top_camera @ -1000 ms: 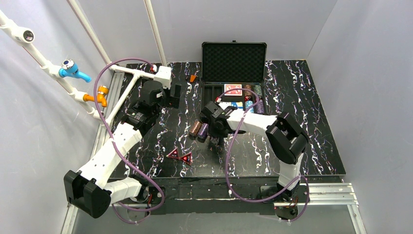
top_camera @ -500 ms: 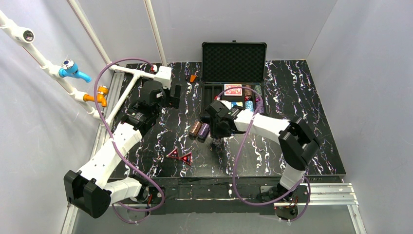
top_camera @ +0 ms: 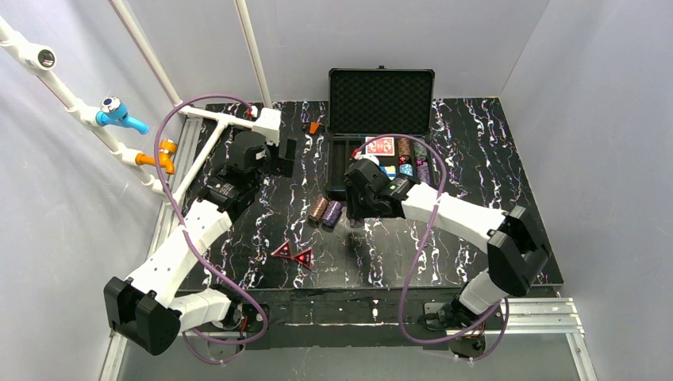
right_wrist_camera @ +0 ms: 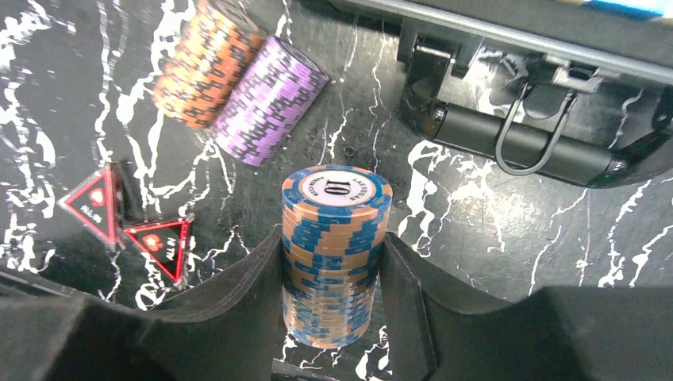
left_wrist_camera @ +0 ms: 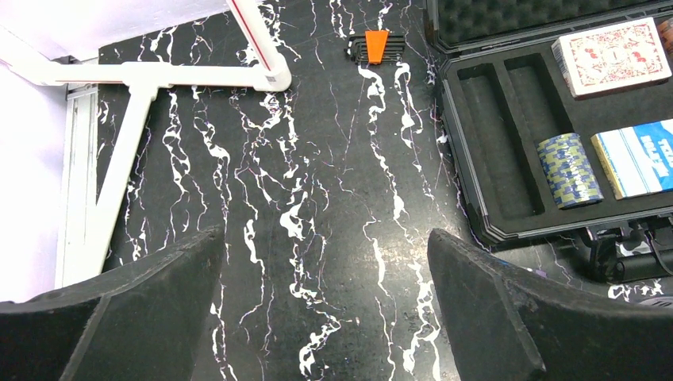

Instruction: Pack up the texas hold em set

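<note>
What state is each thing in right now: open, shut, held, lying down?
Case: open, lid upright.
Left gripper: open, empty.
Blue-orange chip stack: upright, clamped.
Right gripper: shut on that stack.
Orange chip stack: on its side on the table.
Purple chip stack: on its side beside it.
Red triangles: flat on table.
Red deck: in the case.
Blue deck: in the case.
Grey-blue chip stack: sideways in case slot.

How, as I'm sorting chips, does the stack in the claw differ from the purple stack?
The blue stack is blue and tan, clamped in the right claw; the purple stack is purple and dark, lying loose on its side on the table. Both are poker chips.
</note>
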Robot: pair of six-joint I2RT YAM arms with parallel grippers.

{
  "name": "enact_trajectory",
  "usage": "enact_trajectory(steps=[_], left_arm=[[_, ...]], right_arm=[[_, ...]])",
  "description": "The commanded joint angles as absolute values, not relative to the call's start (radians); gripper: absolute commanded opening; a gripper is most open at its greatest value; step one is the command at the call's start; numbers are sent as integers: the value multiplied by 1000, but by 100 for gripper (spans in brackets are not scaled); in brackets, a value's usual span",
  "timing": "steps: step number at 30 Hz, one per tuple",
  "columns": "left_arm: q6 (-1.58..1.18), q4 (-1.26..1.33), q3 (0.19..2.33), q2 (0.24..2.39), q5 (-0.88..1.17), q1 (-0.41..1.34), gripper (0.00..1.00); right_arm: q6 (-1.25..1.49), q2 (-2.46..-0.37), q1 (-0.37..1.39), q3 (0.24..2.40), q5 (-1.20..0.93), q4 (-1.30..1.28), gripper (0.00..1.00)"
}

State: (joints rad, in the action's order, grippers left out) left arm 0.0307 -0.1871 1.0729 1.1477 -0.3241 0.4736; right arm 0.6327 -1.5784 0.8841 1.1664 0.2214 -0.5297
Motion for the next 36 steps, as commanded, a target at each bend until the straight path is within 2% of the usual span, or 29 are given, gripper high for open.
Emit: enact_trajectory(steps=[1,7,24,32,36], left_arm=[[38,-179,1071,1110,-314,477,99],[34,-180,1071,1108,-306,479,99],[52,-183,1066,1098,-334,483,99],[57,-182,1066,1094,-338,486,99],[54,-183,1069,1094,-332,486,99]], right_arm=[[570,-1451,885,1164,257,-411,1],[463,-1375,885,1165,285,-365,1],[235,-1423,854,1418,478,-462,1],[163,-1479,783,1510,447,-409,1],[157,-1547,697,1579,312,-400,1]])
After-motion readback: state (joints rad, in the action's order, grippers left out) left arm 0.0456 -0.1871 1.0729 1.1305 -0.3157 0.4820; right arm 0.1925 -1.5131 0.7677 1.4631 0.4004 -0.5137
